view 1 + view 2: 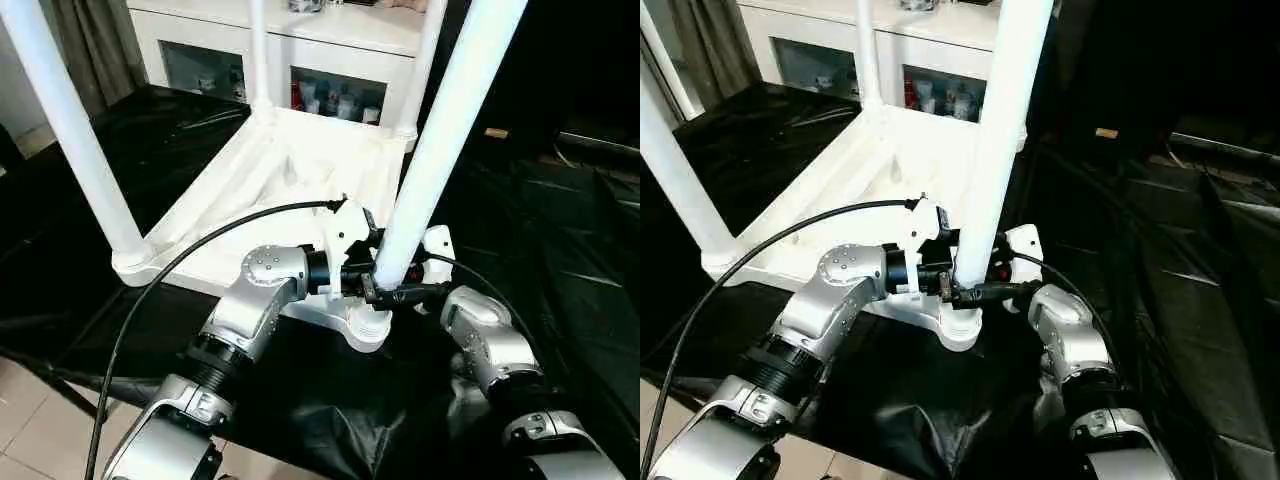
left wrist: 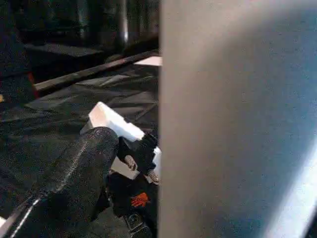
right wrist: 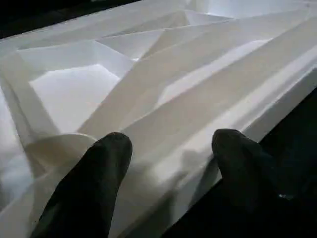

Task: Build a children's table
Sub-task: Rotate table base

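Black rubber on my right claw (image 3: 173, 141): its two fingers (image 3: 94, 183) stand spread wide with nothing between them, poised over the white tabletop's (image 1: 270, 170) near rim, beside a round corner socket (image 1: 368, 325). My left claw (image 1: 372, 283) sits against the nearest leg (image 1: 440, 130), coming at it from 9 o'clock; whether it is clamped I cannot tell. That leg stands in the socket at the tabletop's 5 o'clock corner, leaning slightly toward 1 o'clock. The tabletop lies upside down, ribs up, on a black sheet (image 1: 560, 250). Three more legs rise from its corners at 8 o'clock (image 1: 75, 130), 11 o'clock (image 1: 258, 50) and 1 o'clock (image 1: 425, 60). At 12 o'clock, past the tabletop, stands a white glass-doored cabinet (image 1: 330, 60).
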Available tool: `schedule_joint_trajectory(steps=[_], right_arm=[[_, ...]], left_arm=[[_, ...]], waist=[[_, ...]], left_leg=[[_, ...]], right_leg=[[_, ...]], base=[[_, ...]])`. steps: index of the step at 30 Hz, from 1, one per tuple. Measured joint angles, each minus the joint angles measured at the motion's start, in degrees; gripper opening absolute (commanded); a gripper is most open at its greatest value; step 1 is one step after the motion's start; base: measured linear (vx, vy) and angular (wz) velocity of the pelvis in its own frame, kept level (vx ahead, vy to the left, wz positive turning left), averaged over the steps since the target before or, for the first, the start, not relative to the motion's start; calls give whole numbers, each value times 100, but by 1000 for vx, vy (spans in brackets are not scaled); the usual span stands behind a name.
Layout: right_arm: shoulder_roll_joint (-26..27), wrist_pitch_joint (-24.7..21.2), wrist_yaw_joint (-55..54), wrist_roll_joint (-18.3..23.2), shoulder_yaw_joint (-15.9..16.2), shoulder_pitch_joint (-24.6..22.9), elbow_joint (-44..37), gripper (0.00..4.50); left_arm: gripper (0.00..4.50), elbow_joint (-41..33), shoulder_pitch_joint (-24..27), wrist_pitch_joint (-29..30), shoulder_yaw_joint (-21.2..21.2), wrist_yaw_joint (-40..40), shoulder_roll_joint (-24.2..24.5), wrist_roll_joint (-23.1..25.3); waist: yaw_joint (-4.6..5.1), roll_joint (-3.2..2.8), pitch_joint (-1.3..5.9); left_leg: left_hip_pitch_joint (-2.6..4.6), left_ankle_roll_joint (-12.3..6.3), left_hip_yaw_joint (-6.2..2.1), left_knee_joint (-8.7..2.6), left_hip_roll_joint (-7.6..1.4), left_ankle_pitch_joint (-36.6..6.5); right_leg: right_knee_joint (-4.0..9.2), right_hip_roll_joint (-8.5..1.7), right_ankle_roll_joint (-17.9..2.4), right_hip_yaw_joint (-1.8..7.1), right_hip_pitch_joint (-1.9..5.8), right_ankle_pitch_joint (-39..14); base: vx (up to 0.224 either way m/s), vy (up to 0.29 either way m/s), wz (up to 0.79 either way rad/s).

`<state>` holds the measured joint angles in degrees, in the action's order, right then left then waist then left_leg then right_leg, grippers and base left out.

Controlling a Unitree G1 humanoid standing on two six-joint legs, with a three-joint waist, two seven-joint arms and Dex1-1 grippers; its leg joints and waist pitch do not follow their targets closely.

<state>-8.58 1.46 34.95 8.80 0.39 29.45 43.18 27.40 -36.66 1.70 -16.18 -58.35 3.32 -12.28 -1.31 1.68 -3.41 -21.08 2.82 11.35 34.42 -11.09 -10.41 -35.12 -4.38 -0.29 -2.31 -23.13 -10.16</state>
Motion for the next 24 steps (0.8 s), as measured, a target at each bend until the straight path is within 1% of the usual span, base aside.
schedule_joint_trajectory(steps=[2, 4, 7, 9, 11, 14, 18, 21, 24], right_arm=[[-44, 53, -226, -40, -85, 40, 47, 307], [-64, 123, -353, -34, -153, 93, 47, 307], [-263, 171, -413, 49, -349, 197, -54, 307], [-479, 175, -450, 86, -537, 200, -158, 307], [-622, 173, -444, 108, -628, 198, -239, 307], [-942, 172, -439, 102, -686, 124, -265, 307], [-1064, 133, -250, 80, -659, -86, -433, 307], [-1361, 92, 52, 78, -648, -298, -686, 307], [-1541, 16, 268, 80, -649, -418, -933, 307]], left_arm=[[447, 172, -109, -113, 0, 178, -52, 109], [447, 284, -200, -217, 19, 259, -27, 133], [447, 289, -224, -221, 186, 113, 108, -16], [447, 277, -214, -216, 355, -93, 304, -171], [447, 257, -213, -177, 502, -290, 468, -291], [447, 200, -212, -12, 622, -839, 888, -461], [447, 261, -218, 70, 596, -1166, 1153, -481], [447, 377, -216, 204, 561, -1551, 1529, -472], [447, 387, -216, 373, 533, -1942, 1718, -475]], waist=[[-51, -3, -2], [-70, -12, -8], [-73, -27, -16], [-75, -30, -18], [-68, -35, -21], [-85, -43, -22], [-86, -53, -26], [-89, -91, -44], [-100, -118, -46]], left_leg=[[-1, 0, 0, 0, 0, 0], [-2, 0, 1, 0, 1, 0], [-3, 0, 4, -3, 2, 0], [-4, 0, 5, -10, 1, 0], [-3, 0, 5, -14, 0, 0], [-4, 0, 5, -17, 1, 0], [-3, 1, 8, -15, 3, 0], [-3, 1, 8, -15, 4, 0], [-2, 1, 8, -18, 3, 0]], right_leg=[[0, 0, 0, 0, 0, 0], [1, -1, 0, 2, -1, 0], [1, -2, 0, 3, -3, 0], [2, -1, 0, -1, -7, 0], [2, 0, 0, -3, -8, 0], [6, 0, 0, -3, -8, -1], [9, -1, 0, 2, -5, -1], [10, -1, 0, 3, -5, -1], [11, -1, 0, 1, -5, -1]], base=[[0, 0, 0], [0, 0, 0], [0, 0, 0], [0, 0, 0], [0, 0, 0], [0, 0, 0], [0, 0, 0], [0, 0, 0], [0, 0, 0]])
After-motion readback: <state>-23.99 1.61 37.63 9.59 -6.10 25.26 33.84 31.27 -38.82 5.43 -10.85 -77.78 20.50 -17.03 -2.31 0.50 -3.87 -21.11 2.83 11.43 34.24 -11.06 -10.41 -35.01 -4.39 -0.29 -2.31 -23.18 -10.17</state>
